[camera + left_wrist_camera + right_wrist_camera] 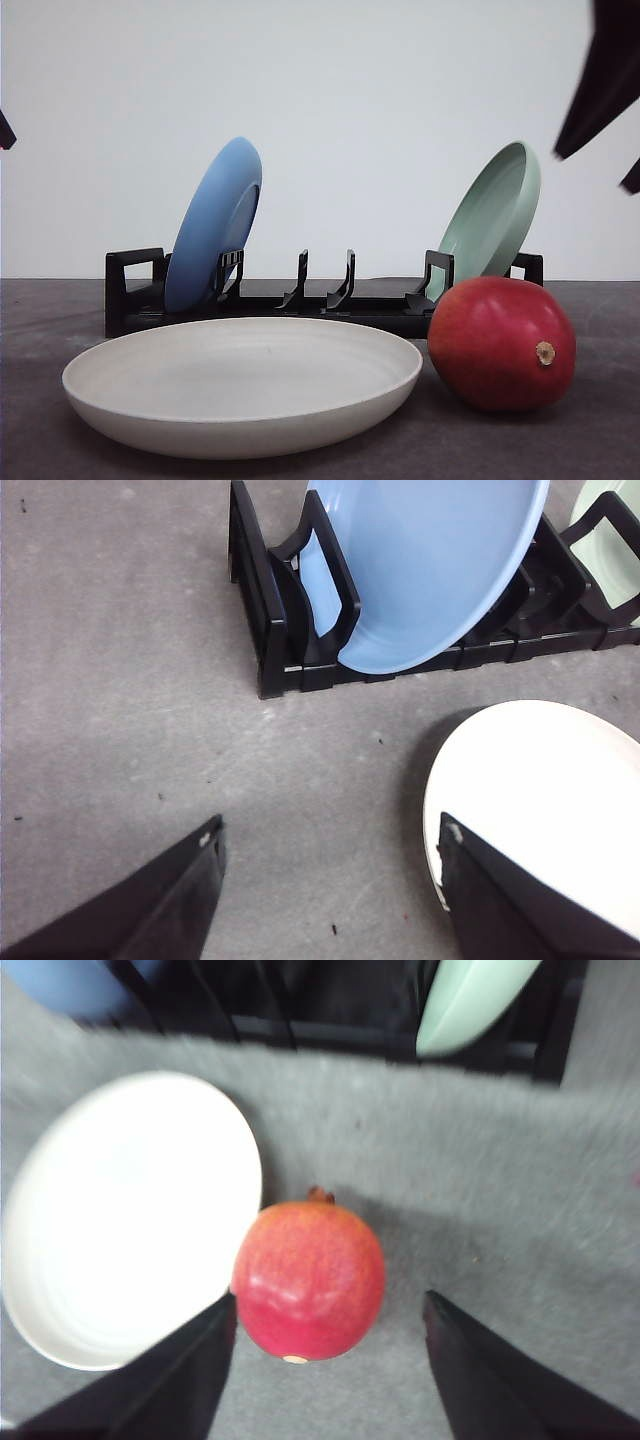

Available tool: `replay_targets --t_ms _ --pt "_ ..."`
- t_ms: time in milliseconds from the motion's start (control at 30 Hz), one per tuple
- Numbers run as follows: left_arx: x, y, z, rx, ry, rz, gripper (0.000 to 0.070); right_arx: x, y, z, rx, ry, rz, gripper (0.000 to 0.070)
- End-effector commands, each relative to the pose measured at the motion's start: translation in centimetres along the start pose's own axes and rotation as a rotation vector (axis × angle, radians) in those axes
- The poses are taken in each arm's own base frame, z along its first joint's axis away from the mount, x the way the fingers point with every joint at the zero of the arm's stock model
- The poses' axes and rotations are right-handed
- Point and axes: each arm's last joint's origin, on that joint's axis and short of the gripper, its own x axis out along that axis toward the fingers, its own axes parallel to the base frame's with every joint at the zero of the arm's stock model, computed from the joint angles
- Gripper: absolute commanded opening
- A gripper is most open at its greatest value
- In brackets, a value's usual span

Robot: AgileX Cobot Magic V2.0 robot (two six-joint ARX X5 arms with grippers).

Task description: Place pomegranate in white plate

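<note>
The red pomegranate [502, 344] rests on the grey table just right of the white plate [240, 385], close to its rim. From the right wrist camera the pomegranate [309, 1280] lies between and just beyond the open right gripper [330, 1305], with the white plate [120, 1210] beside it. My left gripper [330, 850] hovers open above bare table, one finger over the edge of the white plate [560, 800]. In the front view, a dark part of the right arm [605, 80] hangs at the upper right.
A black dish rack [320, 295] stands behind the plate, holding a blue plate [212, 222] on its left and a pale green plate [490, 215] on its right. The rack's middle slots are free.
</note>
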Motion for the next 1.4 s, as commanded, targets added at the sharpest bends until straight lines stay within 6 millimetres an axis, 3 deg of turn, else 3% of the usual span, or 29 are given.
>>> replay_targets --t_ms 0,100,300,767,867,1000,1200,1367 --pt "0.0 0.0 0.2 0.004 -0.01 -0.003 0.0394 0.5 0.7 0.7 0.009 0.012 -0.01 0.0425" --pt "0.0 0.0 0.2 0.004 -0.01 -0.003 0.0394 2.0 1.6 1.3 -0.014 0.059 -0.039 0.0449" --pt "0.0 0.0 0.2 0.004 -0.01 -0.003 0.0394 5.3 2.9 1.7 -0.054 0.131 -0.049 0.0608" --pt "0.0 0.0 0.2 0.005 -0.01 -0.003 0.0394 10.8 2.6 0.5 -0.06 0.299 -0.12 0.0617" --pt "0.0 0.0 0.2 0.005 -0.01 -0.003 0.0394 11.2 2.5 0.3 -0.053 0.317 -0.13 0.0596" --pt "0.0 0.0 0.2 0.005 -0.01 -0.003 0.0394 11.0 2.6 0.5 -0.053 0.324 -0.133 0.0509" --pt "0.0 0.0 0.2 0.004 -0.01 -0.003 0.0394 9.7 3.6 2.2 -0.127 0.357 -0.123 0.0509" --pt "0.0 0.0 0.2 0.004 -0.01 -0.003 0.0394 9.4 5.4 3.4 -0.233 0.307 0.036 0.0509"
